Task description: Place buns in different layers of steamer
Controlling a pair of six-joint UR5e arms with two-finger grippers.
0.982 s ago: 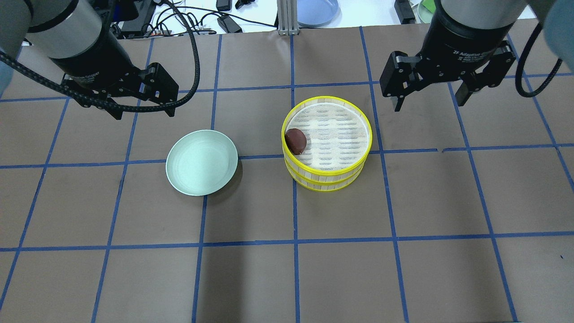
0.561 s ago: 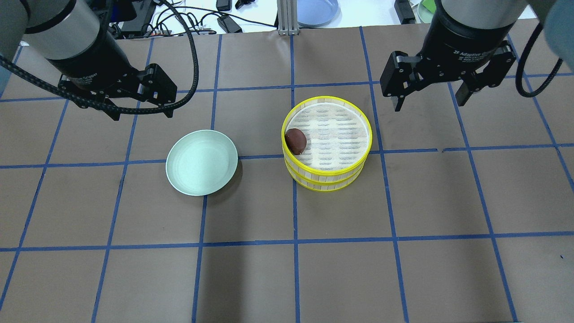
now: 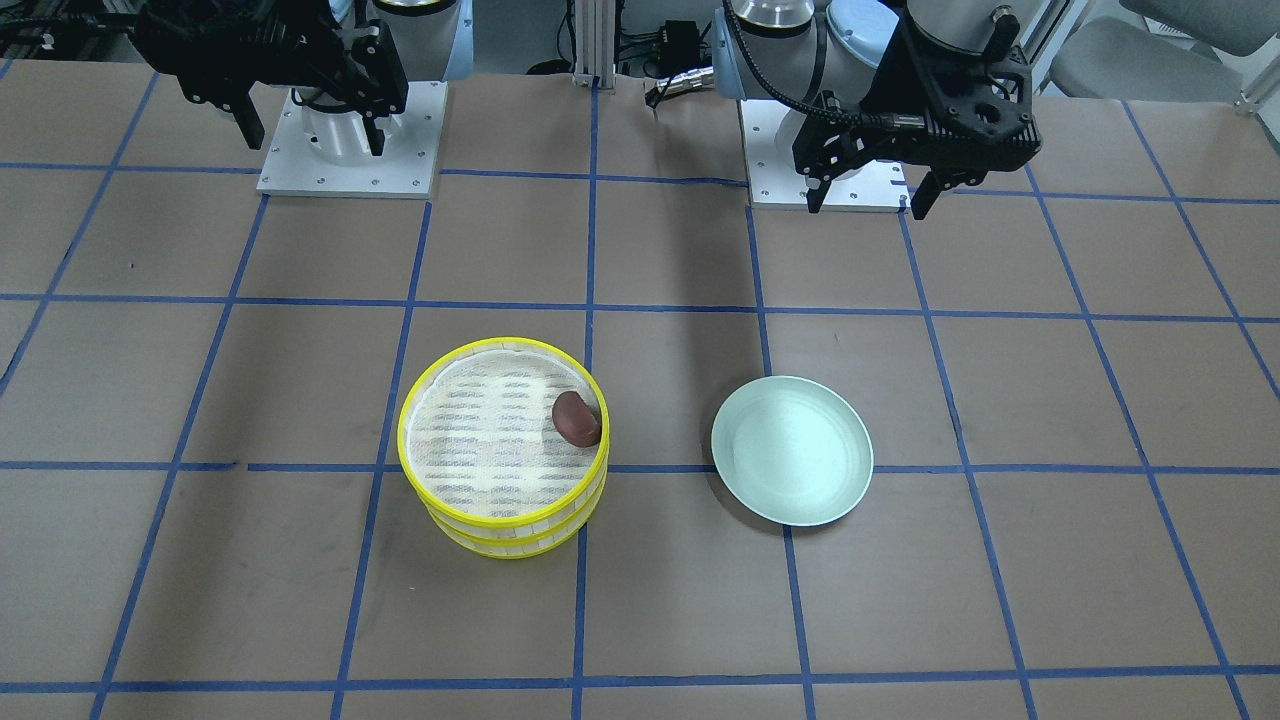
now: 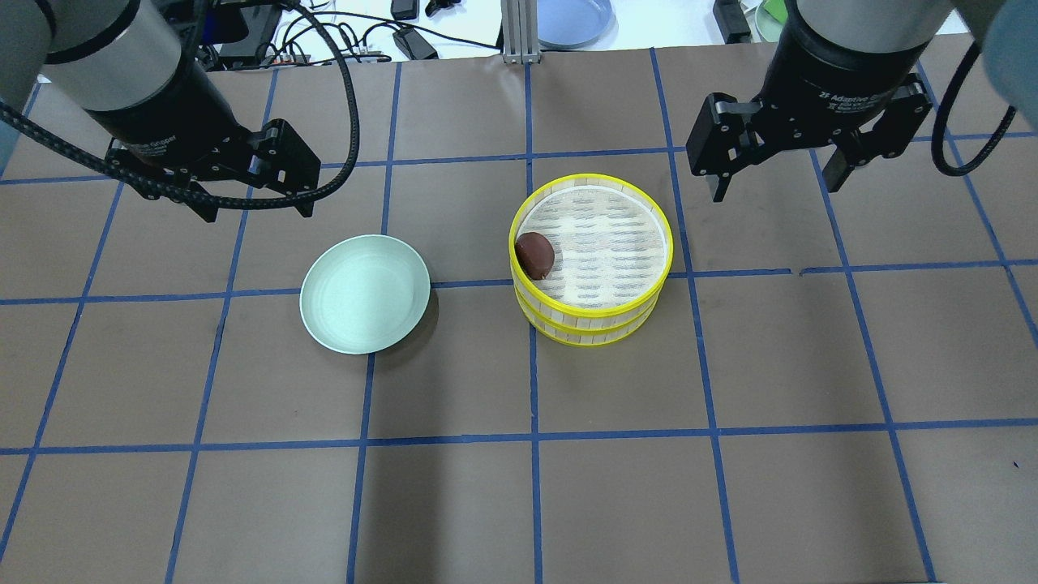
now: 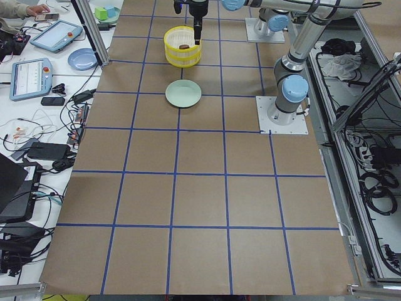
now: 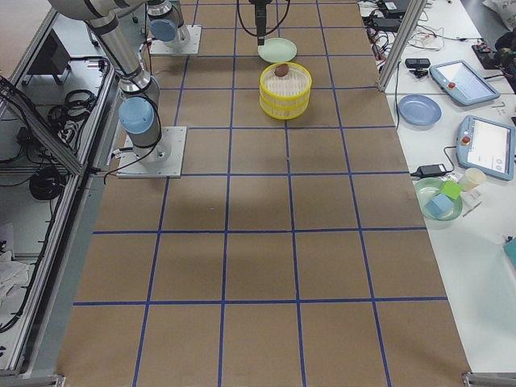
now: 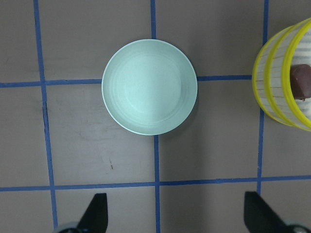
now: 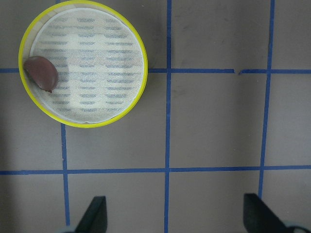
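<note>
Nearest in the front-facing view stand the two steamer layers, stacked one on the other on the brown, blue-taped worktop [image 4: 519, 503]. The upper layer [image 4: 612, 243] covers the lower layer [image 3: 505, 543] completely. Only the lower one's slatted wall and yellow rims show, and what lies on its floor cannot be seen.

The one bun in sight, the dark reddish-brown bun [image 4: 535, 254], lies on the upper layer's mesh. It is pressed against the rim on the side facing the pale green plate [image 4: 365, 294]. The plate sits beside the stack without touching it. In the left wrist view the stack is cut off at the frame's edge, with a sliver of the bun showing.

Farther back, toward the robot's bases, both arms hang above the worktop. The left pincer [image 4: 259, 212] is released and empty, its fingers spread wide. It hovers behind the plate, well apart from the stack and the bun. The right pincer [image 4: 774, 191] is likewise released and holds nothing. It hovers behind the stack and off to the side away from the plate. The brown bun lies at the far side of the tray from it, well apart.

In the two side views both pincers are too small to judge.
</note>
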